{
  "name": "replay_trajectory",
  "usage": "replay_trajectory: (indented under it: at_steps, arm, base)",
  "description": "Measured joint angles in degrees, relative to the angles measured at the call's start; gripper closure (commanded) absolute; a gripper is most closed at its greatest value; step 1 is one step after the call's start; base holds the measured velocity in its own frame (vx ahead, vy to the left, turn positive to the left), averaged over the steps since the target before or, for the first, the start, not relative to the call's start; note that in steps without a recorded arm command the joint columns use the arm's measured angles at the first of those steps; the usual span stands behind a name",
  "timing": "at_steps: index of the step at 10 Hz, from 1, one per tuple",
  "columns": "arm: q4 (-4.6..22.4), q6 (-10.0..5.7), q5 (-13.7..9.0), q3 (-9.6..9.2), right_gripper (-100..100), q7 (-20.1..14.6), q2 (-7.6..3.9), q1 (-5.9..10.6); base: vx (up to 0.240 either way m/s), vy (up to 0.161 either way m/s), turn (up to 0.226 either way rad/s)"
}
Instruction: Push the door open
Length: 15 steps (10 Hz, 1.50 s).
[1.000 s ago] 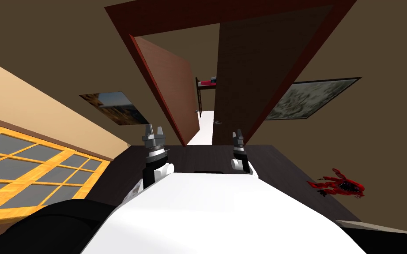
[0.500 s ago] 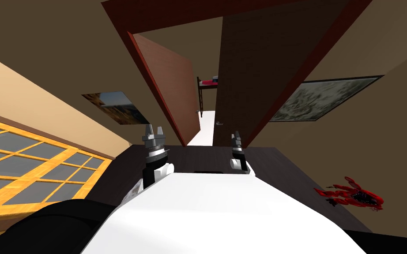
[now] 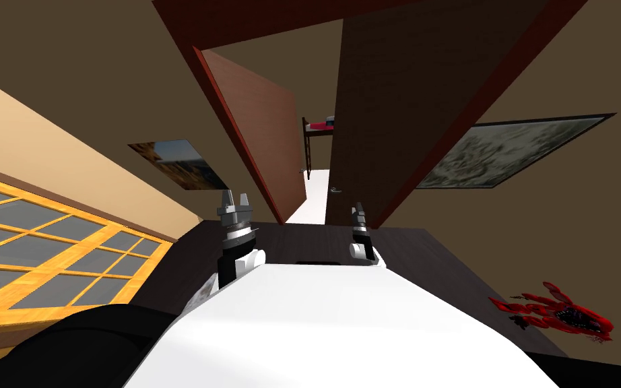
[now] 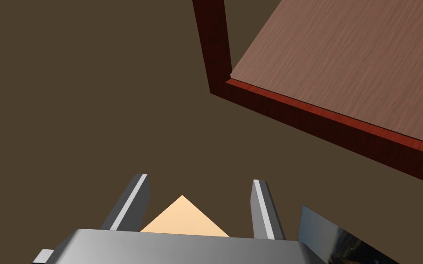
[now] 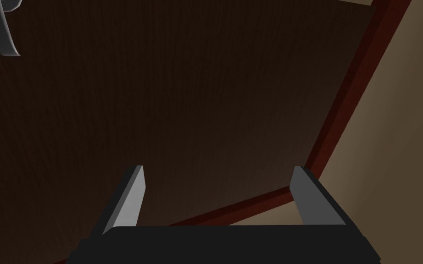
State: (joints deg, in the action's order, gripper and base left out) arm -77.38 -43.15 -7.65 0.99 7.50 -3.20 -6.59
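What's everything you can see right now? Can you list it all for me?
dark door: one, dark brown, right side of the doorway, facing the right end effector
handle: one, grey, on the dark door near the gap
red-brown door: one, left side of the doorway, swung open
frame: one, dark red, around both doors
pictures: two, one on the left wall, one on the right wall
window: one, orange bars, grey panes, far left
loft bed: one, dark, through the gap, something red on it
red thing: one, low on the right, cannot tell what
left end effector: one, grey fingers, open
right end effector: one, grey fingers, open
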Motion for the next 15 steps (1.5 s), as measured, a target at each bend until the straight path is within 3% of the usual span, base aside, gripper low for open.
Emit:
replay_trajectory:
  at_steps: [4,7,9,13,15]
  arm:
    - [6.3,-0.7,-1.1,0.44,-100,0.9,0.38,2.9]
    - [9.4,-0.84,-1.7,0.64,-100,1.3,0.44,3.95]
    - [13.4,-1.7,-2.2,0.87,-100,1.6,0.7,5.66]
    - [18.9,-1.86,-3.3,1.27,-100,2.4,1.15,7.96]
    - [21.9,-2.12,-3.9,1.42,-100,3.1,1.88,9.12]
  base:
    - [0.06,-0.023,0.038]
    - [0.045,-0.025,0.036]
    - [0.083,-0.038,0.067]
    - [0.071,-0.035,0.044]
    - [0.079,-0.036,0.035]
